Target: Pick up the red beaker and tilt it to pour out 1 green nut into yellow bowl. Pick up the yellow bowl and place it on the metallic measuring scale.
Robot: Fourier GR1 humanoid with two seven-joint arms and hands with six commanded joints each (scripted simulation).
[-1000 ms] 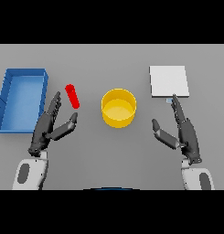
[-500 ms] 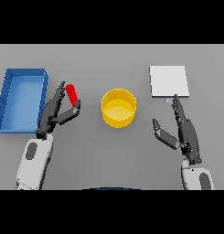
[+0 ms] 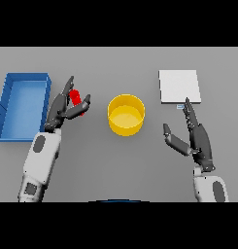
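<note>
Now, left hand (image 3: 62, 111) loosely around tilted red beaker (image 3: 78, 101), long axis toward upper left.

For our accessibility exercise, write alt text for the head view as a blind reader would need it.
The robot's left hand reaches around a red beaker on a grey table, beside a blue bin. A yellow bowl sits centre; the open right hand rests near a metallic measuring scale.

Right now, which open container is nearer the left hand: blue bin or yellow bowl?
The blue bin: its right wall lies right beside the left hand, which is at the red beaker. The yellow bowl sits farther off, across bare table.
</note>
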